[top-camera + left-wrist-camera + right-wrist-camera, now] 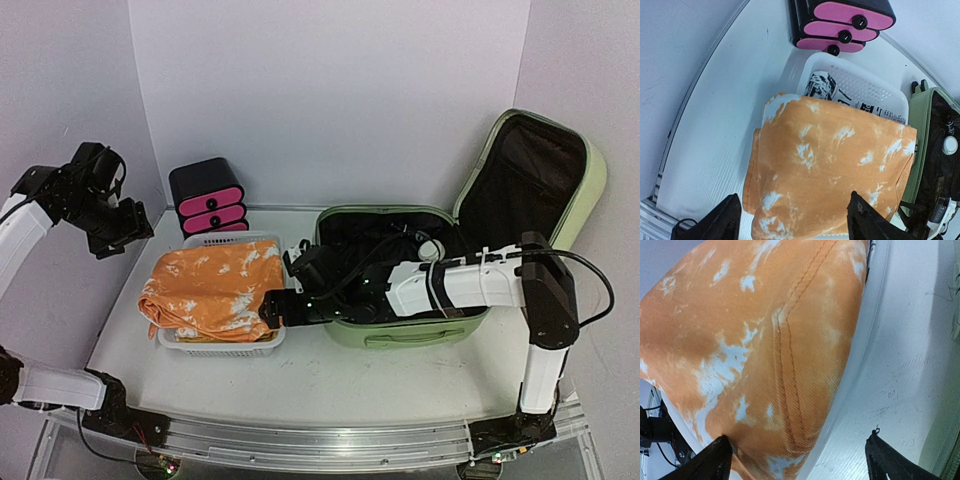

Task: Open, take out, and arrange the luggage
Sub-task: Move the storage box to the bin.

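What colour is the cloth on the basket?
Orange with whitish blotches, like tie-dye. The cloth shows best in the left wrist view, draped over the white perforated plastic basket.

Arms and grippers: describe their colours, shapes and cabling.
Both arms are alike: the left arm and right arm have white tubular links between chunky black joint housings. A black cable loops outside the right elbow; a black strap wraps its forearm. The left gripper and right gripper have black fingers.

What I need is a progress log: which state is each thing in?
luggage: open, lid raised, contents inside.
basket: holds the orange garment.
drawer box: drawers shut.
left end effector: open, empty.
right end effector: open, over the garment.
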`<act>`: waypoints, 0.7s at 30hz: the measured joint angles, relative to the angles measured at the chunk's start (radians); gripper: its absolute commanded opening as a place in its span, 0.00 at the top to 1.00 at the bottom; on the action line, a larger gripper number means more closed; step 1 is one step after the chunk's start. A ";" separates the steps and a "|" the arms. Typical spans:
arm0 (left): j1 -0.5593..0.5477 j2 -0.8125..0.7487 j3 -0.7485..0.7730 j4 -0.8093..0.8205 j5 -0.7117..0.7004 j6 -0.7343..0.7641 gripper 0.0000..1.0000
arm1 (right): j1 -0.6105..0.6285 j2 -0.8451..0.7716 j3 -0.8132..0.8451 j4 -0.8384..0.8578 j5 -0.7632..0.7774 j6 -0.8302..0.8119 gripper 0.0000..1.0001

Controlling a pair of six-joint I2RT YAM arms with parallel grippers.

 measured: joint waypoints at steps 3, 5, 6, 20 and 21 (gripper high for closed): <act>0.074 0.054 0.019 0.055 0.063 0.024 0.13 | 0.000 0.000 0.001 0.018 0.010 -0.003 0.03; 0.123 0.103 0.020 0.114 0.114 0.035 0.07 | -0.003 0.000 0.009 0.021 0.015 -0.002 0.03; 0.143 0.131 0.020 0.149 0.135 0.037 0.04 | -0.006 0.002 0.016 0.022 0.021 -0.001 0.03; 0.325 0.500 0.112 0.587 0.358 -0.026 0.01 | -0.049 0.126 0.152 0.045 0.066 0.013 0.05; 0.341 0.531 0.116 0.632 0.378 -0.040 0.01 | -0.049 0.132 0.157 0.046 0.066 0.013 0.06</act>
